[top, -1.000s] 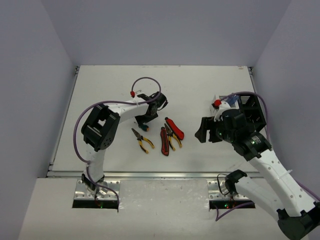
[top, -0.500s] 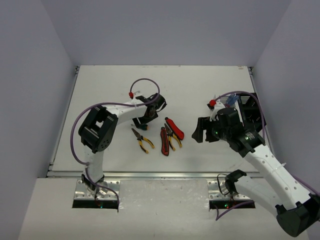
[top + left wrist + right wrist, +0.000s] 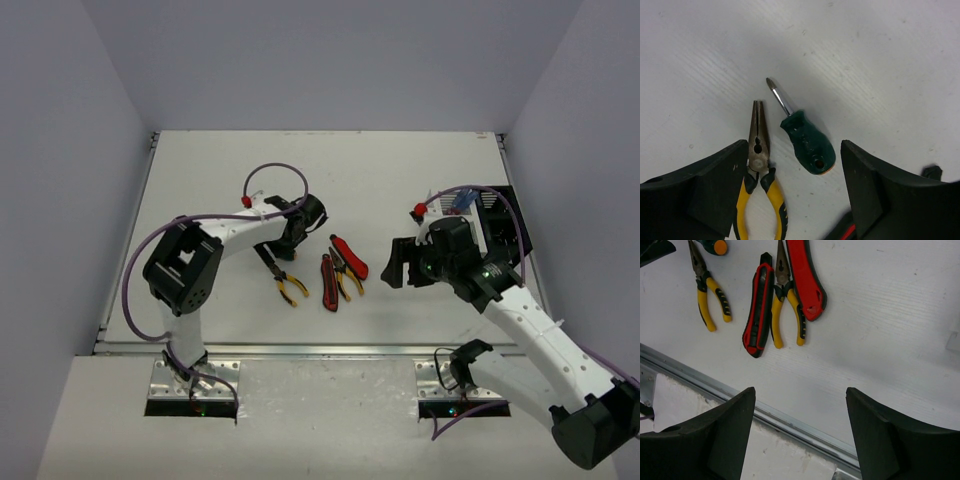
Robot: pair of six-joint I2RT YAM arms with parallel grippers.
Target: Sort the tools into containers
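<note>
My left gripper is open and hangs low over a green-handled screwdriver, which lies on the table between its fingers; the top view hides that screwdriver. Yellow-and-black pliers lie beside the left finger and also show in the top view. A red-and-black cutter, a second pair of yellow pliers and a red-handled tool lie at the table's middle. My right gripper is open and empty, right of them. The black bin stands at the right. The white bin is mostly hidden behind my right arm.
A blue handle sticks up beside the black bin. The right wrist view shows the cutter, pliers and red tool ahead of the right gripper, and the table's metal front rail below.
My left gripper has shifted left and toward the near edge and now covers the green screwdriver in the top view. My right gripper has moved slightly left toward the tools.
</note>
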